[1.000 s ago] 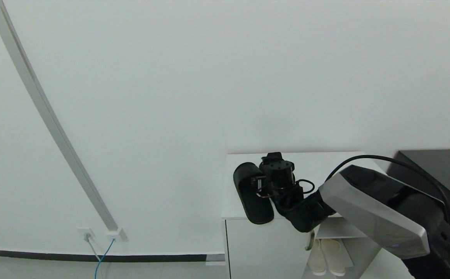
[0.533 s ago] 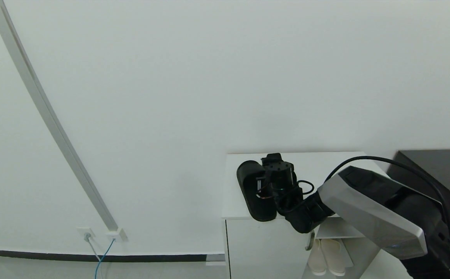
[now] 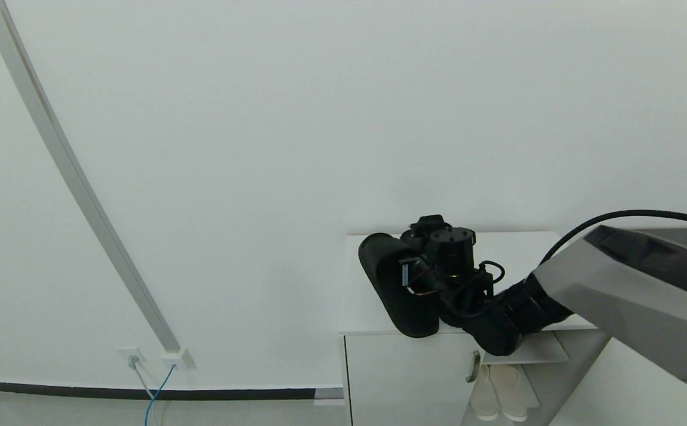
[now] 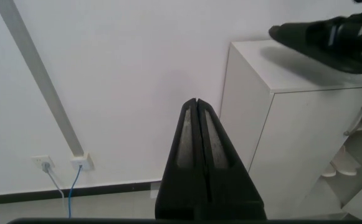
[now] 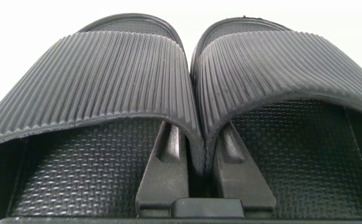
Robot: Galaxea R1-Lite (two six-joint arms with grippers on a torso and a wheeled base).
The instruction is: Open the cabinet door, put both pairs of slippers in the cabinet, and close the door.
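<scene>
A pair of black slippers (image 3: 393, 290) is held side by side just over the front left part of the white cabinet's top (image 3: 515, 248). My right gripper (image 3: 409, 278) is shut on them. In the right wrist view its fingers (image 5: 165, 165) pinch the two inner strap walls of the black slippers (image 5: 124, 74) together. The cabinet's right half stands open, and a pair of white slippers (image 3: 497, 393) sits inside below a shelf. My left gripper (image 4: 196, 146) is shut and empty, well to the left of the cabinet (image 4: 280, 124).
A curved metal handle (image 3: 473, 367) sits on the closed left door (image 3: 402, 378). The opened door panel (image 3: 556, 384) angles out at the lower right. Wall sockets with a blue cable (image 3: 157, 384) and a slanting grey wall strip (image 3: 71, 171) are on the left.
My right arm has risen and drawn to the right, lifting the black slippers higher over the cabinet top. The left gripper's earlier position is not shown.
</scene>
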